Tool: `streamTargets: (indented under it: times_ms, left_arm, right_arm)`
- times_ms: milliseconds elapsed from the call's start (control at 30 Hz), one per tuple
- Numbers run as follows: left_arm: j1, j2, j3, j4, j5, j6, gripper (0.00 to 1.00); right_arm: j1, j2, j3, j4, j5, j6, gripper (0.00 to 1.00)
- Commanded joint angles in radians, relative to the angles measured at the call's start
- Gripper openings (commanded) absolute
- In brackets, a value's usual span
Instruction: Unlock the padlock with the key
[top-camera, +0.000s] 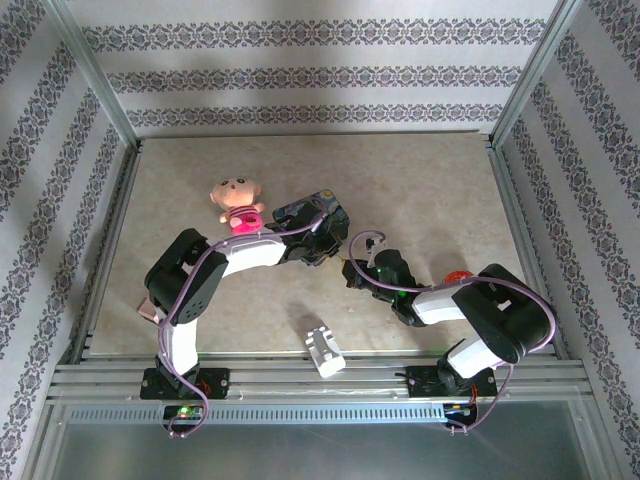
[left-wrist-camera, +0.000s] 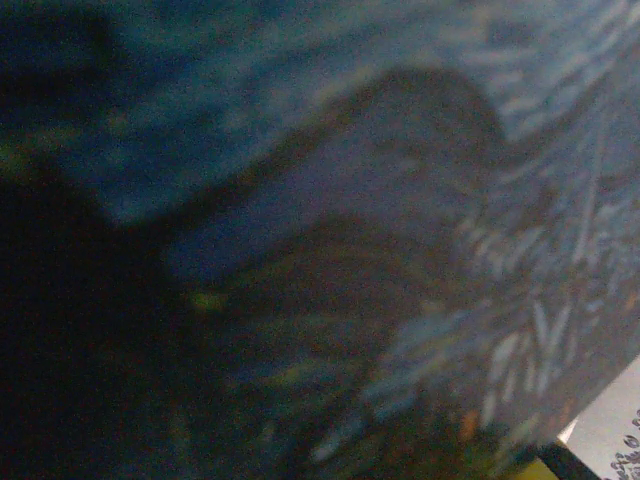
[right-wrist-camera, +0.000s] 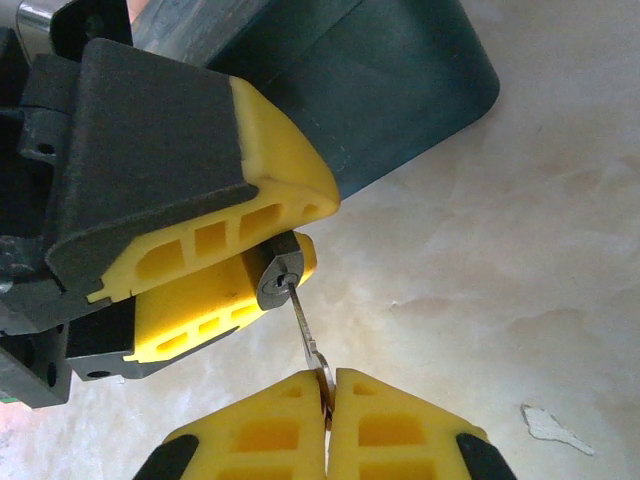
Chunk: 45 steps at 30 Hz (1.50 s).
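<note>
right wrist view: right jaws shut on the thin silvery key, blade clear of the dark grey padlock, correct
No: the blade sits in the keyhole of the small dark grey metal padlock, not clear of it. The right gripper does have its jaws shut on the thin silvery metal key; the right wrist view shows it.

One padlock (right-wrist-camera: 280, 278), one key (right-wrist-camera: 303, 326), one blue tin (left-wrist-camera: 420, 200), one doll (top-camera: 236, 203), one white block (top-camera: 324, 350).

Robotics lab test cell, beige marble-patterned worktop (top-camera: 430, 190) boxed in by silvery aluminium frame posts (top-camera: 95, 75) and purple floral-striped wallpaper panels (top-camera: 310, 75) at top and sides, two black-and-white robot arms (top-camera: 190, 300) bolted to slotted aluminium rails (top-camera: 320, 378) along the bottom edge.
</note>
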Motion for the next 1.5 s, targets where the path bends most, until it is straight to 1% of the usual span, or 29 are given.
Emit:
streamTargets:
  times_ms: [0,433,700,733,967,1467]
  left_arm:
    - [-0.004,0.031,0.006,0.006,0.08,-0.068,0.0]
    - [-0.006,0.031,0.003,0.013,0.082,-0.07,0.0]
    - [-0.007,0.034,0.004,0.016,0.09,-0.07,0.0]
    - [-0.007,0.034,0.004,0.016,0.091,-0.07,0.0]
    - [-0.012,0.038,0.011,0.016,0.105,-0.068,0.0]
    - [-0.015,0.042,0.016,0.016,0.113,-0.054,0.0]
  right_arm:
    - [0.01,0.006,0.021,0.041,-0.013,-0.008,0.0]
    - [0.009,-0.001,0.011,0.054,0.009,-0.006,0.0]
    - [0.011,0.026,0.021,0.078,0.016,-0.002,0.0]
    - [0.011,0.031,0.051,0.082,0.017,-0.002,0.0]
    - [0.01,0.056,0.075,0.103,0.016,-0.001,0.0]
    - [0.007,0.088,0.072,0.12,0.014,0.008,0.0]
